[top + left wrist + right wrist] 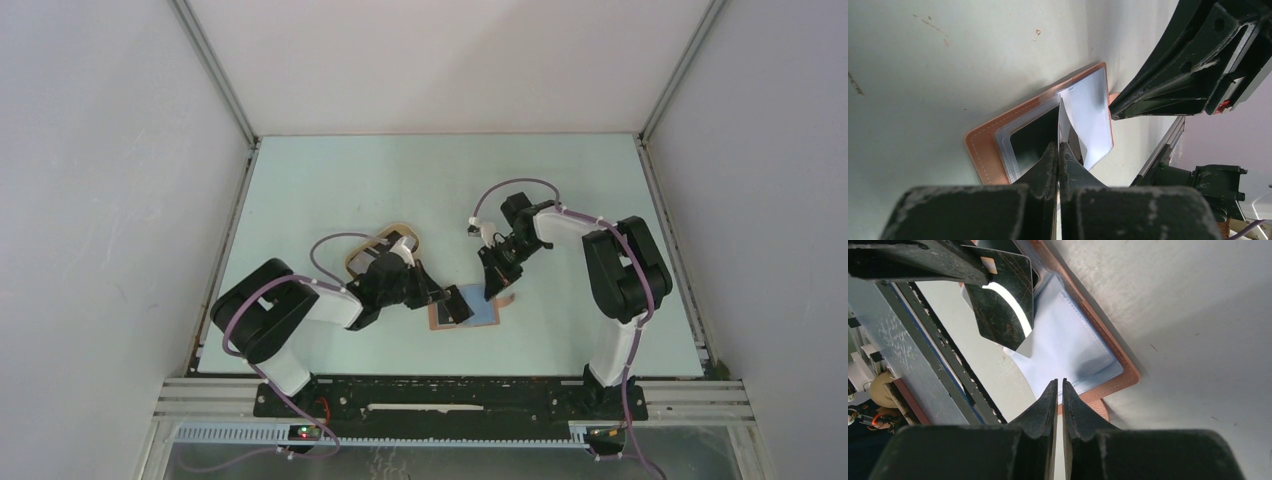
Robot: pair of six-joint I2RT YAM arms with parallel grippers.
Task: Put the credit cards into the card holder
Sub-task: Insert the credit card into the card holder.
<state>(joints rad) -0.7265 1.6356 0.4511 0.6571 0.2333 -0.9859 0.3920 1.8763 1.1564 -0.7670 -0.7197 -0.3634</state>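
The card holder (470, 318) lies open on the table, reddish-brown with light blue pockets (1068, 345). A black card (1030, 137) sits in its left pocket. My left gripper (1058, 146) is shut on another dark glossy card (1003, 295) and holds it edge-down over the holder's middle fold, its lower corner at the blue pocket. My right gripper (1058, 381) is shut and empty. Its tips rest at the holder's right edge beside the snap tab (1100, 410). In the top view the two grippers, left (447, 300) and right (492, 290), flank the holder.
The tan oval tray (385, 245) stands just behind the left arm's wrist. The black base rail (450, 395) runs along the near table edge. White walls enclose the table on three sides.
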